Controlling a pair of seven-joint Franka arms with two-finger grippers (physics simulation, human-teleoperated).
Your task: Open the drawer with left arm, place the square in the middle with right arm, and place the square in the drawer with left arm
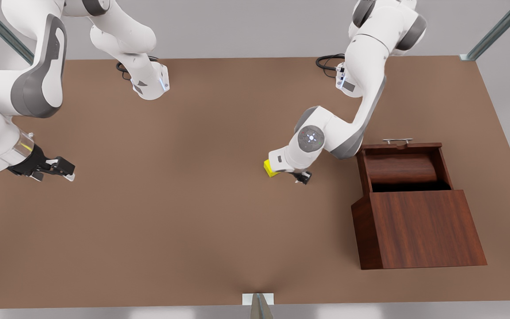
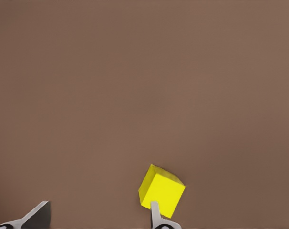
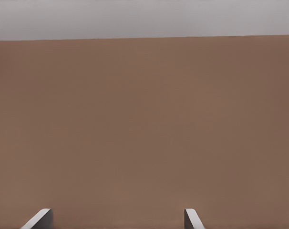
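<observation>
Two spread fingers (image 2: pixel 155 214) of the left gripper (image 1: pixel 291 172) hang over the tabletop's (image 1: pixel 193 199) middle, one tip just beside the yellow cube (image 1: pixel 270 168), nothing grasped. The right gripper (image 1: pixel 62 170) waits released near the table's edge at the front view's left. The drawer (image 1: pixel 403 166) stands pulled out of its wood-grain box (image 1: pixel 419 228) toward the opposite edge.

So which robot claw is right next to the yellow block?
The left claw, by the open drawer. Its fingers are spread, one close to the yellow block. The right claw waits far off, open.
</observation>
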